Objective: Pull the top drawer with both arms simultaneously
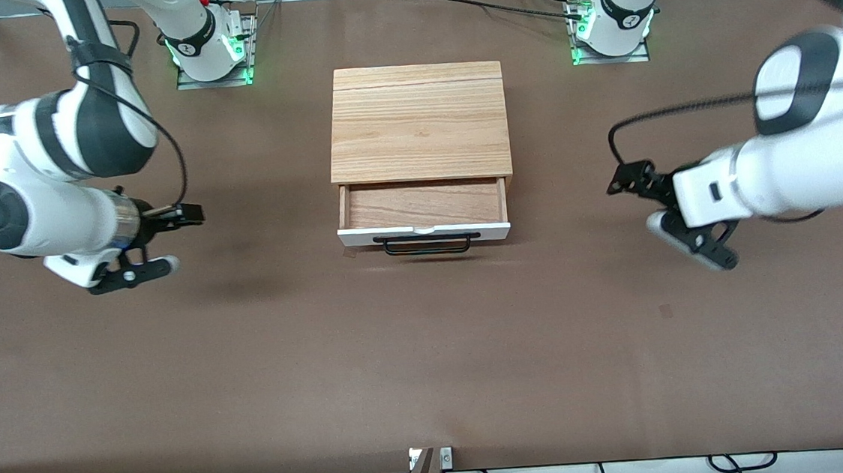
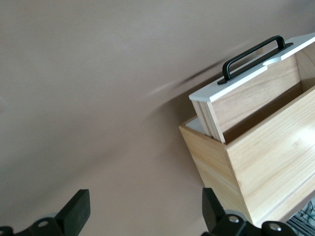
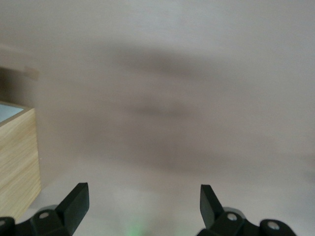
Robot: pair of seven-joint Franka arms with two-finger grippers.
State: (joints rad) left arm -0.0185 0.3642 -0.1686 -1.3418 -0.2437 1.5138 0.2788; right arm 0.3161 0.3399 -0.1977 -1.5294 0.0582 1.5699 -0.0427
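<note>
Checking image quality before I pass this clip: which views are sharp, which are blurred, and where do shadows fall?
Front view: sharp, evenly lit; soft shadows on the table under both arms. Left wrist view: top drawer and its handle crisp, a streaky shadow beside them, open left tool dark at the edge. Right wrist view: table smeared and hazy, cabinet corner softer, open right tool readable.

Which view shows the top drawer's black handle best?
The front view: the whole handle shows below the top drawer, which is pulled partly out. The left wrist view shows it at an angle. The right wrist view shows only a cabinet corner.
</note>
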